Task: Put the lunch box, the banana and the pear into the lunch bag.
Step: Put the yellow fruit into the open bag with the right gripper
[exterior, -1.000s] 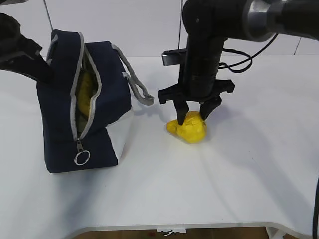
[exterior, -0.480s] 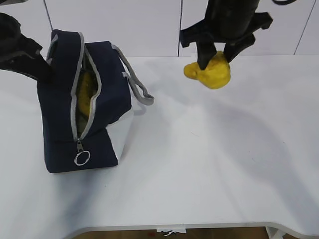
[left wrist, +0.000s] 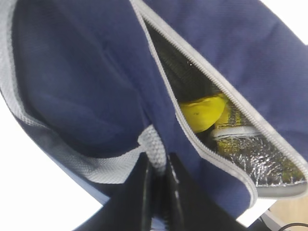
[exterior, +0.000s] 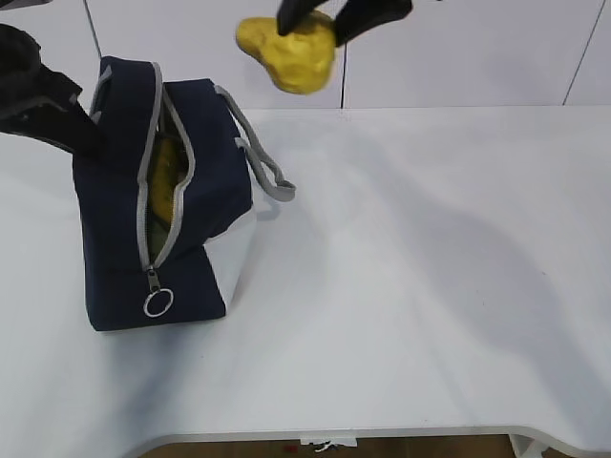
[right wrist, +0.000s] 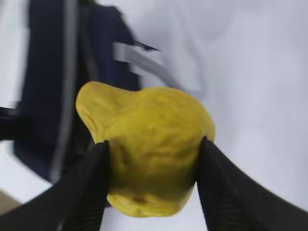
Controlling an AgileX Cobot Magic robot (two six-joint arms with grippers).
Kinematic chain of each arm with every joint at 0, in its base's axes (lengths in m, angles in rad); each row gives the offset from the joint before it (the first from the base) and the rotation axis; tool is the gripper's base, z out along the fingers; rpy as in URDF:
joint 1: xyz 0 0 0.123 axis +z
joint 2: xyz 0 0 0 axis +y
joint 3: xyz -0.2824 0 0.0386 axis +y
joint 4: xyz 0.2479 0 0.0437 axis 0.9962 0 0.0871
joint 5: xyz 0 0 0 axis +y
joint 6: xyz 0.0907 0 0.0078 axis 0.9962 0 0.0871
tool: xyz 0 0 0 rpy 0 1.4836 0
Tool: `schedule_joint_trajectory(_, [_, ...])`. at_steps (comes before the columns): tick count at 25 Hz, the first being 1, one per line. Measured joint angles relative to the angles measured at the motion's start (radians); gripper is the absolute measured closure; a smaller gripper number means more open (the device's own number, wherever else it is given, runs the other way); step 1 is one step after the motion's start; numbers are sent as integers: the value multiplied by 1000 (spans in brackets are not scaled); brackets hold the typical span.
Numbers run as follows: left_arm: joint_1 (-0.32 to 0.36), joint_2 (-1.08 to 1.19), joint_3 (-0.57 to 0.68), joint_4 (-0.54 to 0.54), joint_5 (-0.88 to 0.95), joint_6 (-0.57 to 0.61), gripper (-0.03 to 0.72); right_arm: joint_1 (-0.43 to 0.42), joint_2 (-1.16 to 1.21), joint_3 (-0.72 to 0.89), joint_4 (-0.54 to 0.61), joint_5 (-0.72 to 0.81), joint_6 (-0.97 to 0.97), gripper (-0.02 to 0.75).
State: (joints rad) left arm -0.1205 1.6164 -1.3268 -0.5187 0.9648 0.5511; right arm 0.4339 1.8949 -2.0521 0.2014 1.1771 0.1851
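The navy lunch bag [exterior: 205, 191] stands at the left with its zipper open. My left gripper [exterior: 86, 138] is at its left side, shut on a grey rope handle [left wrist: 154, 147], as the left wrist view shows [left wrist: 159, 180]. The yellow banana [left wrist: 202, 113] lies inside the bag against the silver lining, and it shows through the opening in the exterior view [exterior: 164, 181]. My right gripper [exterior: 320, 24] is shut on the lumpy yellow pear [exterior: 286, 52], high in the air just right of the bag's top; the right wrist view [right wrist: 154, 144] shows the pear [right wrist: 144, 144] between the jaws. I cannot make out the lunch box.
The bag's other grey handle [exterior: 263, 162] hangs over its right side. The zipper's ring pull [exterior: 158, 303] hangs at the bag's front lower corner. The white table [exterior: 430, 267] stretches to the right, and its front edge [exterior: 382, 434] is near the bottom.
My right gripper has lifted the pear off the table and carried it up and to the left, toward the bag's top. The left gripper and the bag have not moved.
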Motion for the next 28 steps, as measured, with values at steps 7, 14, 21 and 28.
schedule_joint_trajectory(7, [0, 0, 0, -15, 0, 0, 678, 0, 64, -3, 284, -118, -97, 344])
schedule_joint_trajectory(14, [0, 0, 0, -37, 0, 0, 678, 2, 174, -3, 497, -180, -153, 344])
schedule_joint_trajectory(21, [0, 0, 0, -38, 0, 0, 678, 21, 240, -3, 557, -239, -171, 346])
schedule_joint_trajectory(28, [0, 0, 0, -38, 0, 0, 678, 34, 288, -3, 557, -271, -185, 346])
